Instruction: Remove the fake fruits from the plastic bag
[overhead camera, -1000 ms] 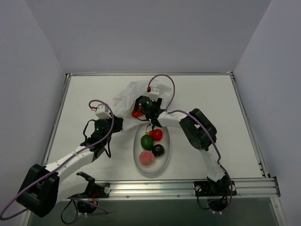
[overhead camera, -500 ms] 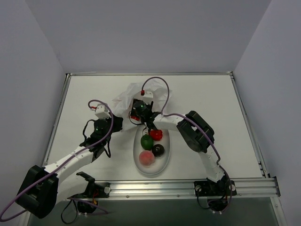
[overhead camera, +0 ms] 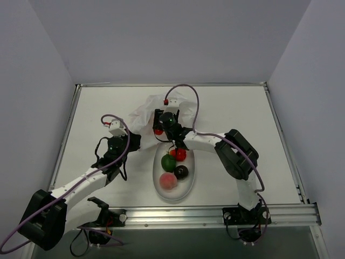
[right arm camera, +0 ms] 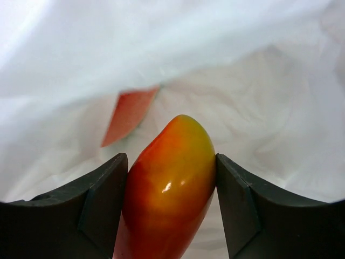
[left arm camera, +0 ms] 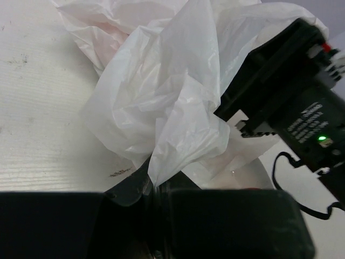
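Note:
The crinkled white plastic bag (overhead camera: 143,112) lies behind the white plate (overhead camera: 186,190). My left gripper (overhead camera: 135,141) is shut on the bag's near edge, and the film is pinched between its jaws (left arm camera: 155,188). My right gripper (overhead camera: 158,128) reaches into the bag's mouth. In the right wrist view its jaws press both sides of a glossy orange-red fruit (right arm camera: 171,186) inside the bag (right arm camera: 253,75). A flat red wedge (right arm camera: 129,114) shows through a bag layer behind it. A green fruit (overhead camera: 168,162), a red fruit (overhead camera: 180,154), a dark plum (overhead camera: 181,172) and a pink peach (overhead camera: 168,182) lie on the plate.
The right arm's black wrist (left arm camera: 291,102) hangs over the bag (left arm camera: 161,97) in the left wrist view, with the plate's rim (left arm camera: 249,174) below it. Grey walls enclose the table on three sides; a metal rail (overhead camera: 215,215) runs along the near edge.
My right gripper rose a little in the bag's mouth, and its jaws closed onto the orange-red fruit. The left arm stayed still, holding the bag.

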Controlling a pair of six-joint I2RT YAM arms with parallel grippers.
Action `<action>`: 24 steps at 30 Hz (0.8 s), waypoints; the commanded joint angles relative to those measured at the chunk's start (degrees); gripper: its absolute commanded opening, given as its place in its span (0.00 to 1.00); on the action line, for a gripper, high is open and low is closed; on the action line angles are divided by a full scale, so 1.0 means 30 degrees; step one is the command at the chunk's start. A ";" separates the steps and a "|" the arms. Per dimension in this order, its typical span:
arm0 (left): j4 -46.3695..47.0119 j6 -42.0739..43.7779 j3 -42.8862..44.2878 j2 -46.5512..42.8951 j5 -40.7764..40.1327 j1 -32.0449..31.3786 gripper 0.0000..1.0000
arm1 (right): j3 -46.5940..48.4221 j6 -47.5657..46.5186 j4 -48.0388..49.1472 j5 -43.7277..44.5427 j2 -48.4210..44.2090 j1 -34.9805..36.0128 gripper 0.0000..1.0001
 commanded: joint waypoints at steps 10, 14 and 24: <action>0.0323 0.0198 0.1137 -0.0342 -0.0043 0.0133 0.02 | -0.5436 -0.0484 0.1206 -0.1744 -0.7562 0.0712 0.27; 0.0381 0.0140 0.1137 -0.0342 0.0016 0.0133 0.02 | -0.9006 -0.0281 0.0152 -0.1948 -1.1014 0.1622 0.27; 0.0323 0.0315 0.1137 -0.0283 -0.0247 0.0133 0.02 | -1.0074 0.0890 0.0031 -0.1157 -1.2024 0.2415 0.28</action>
